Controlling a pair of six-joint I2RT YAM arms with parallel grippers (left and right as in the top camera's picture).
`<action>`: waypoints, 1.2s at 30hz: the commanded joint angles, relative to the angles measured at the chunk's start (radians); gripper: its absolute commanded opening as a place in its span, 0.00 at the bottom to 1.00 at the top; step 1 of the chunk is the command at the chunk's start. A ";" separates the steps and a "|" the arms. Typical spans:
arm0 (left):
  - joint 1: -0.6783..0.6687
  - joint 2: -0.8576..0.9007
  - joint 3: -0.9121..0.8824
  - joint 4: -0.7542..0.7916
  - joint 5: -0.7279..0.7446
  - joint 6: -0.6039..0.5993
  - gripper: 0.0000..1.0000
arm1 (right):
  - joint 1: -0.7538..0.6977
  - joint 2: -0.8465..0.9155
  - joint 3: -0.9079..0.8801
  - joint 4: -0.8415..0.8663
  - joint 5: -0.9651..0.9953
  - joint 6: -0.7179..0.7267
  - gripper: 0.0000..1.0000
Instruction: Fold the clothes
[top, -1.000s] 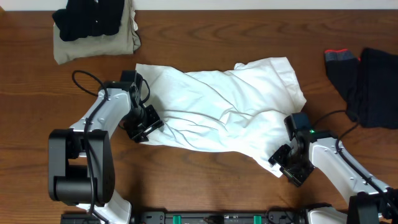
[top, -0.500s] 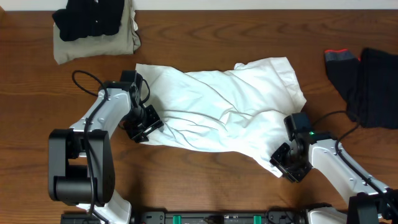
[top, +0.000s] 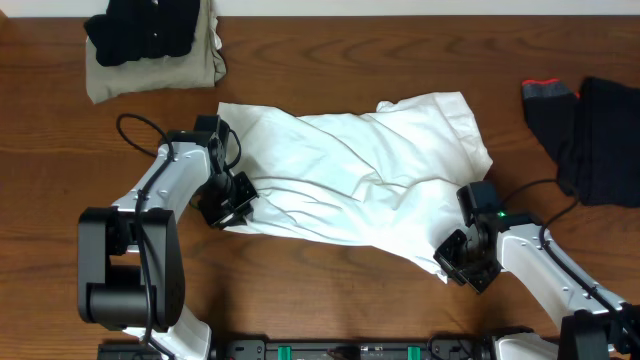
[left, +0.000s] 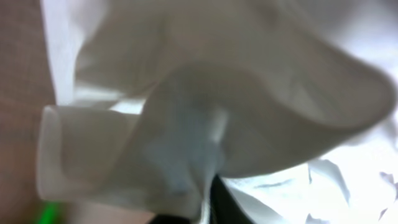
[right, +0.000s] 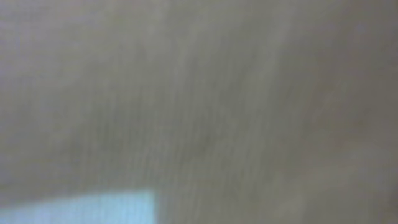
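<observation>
A large white shirt (top: 360, 170) lies crumpled across the middle of the table. My left gripper (top: 232, 207) is shut on the shirt's lower left edge. In the left wrist view white cloth (left: 205, 106) bunches up close to the lens, pinched at the bottom. My right gripper (top: 452, 262) is shut on the shirt's lower right corner. The right wrist view is filled by blurred cloth (right: 199, 93) pressed against the camera, so its fingers are hidden there.
A folded khaki garment (top: 190, 70) with a black one (top: 145, 30) on top sits at the back left. Dark garments (top: 600, 140), one with a red trim (top: 545, 88), lie at the right edge. A black cable (top: 135, 125) loops by the left arm.
Both grippers have shut on the shirt's edge: the left on the lower left edge, the right on the lower right corner. The arms have barely moved.
</observation>
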 joint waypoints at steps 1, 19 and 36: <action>-0.001 0.014 -0.003 -0.040 -0.009 -0.002 0.07 | 0.006 0.008 -0.009 -0.048 0.051 0.010 0.01; -0.001 -0.080 -0.002 -0.274 -0.009 0.024 0.06 | 0.006 0.007 0.240 -0.431 0.112 0.009 0.01; -0.001 -0.339 -0.003 -0.447 -0.009 0.046 0.07 | 0.006 0.007 0.317 -0.502 0.187 0.010 0.01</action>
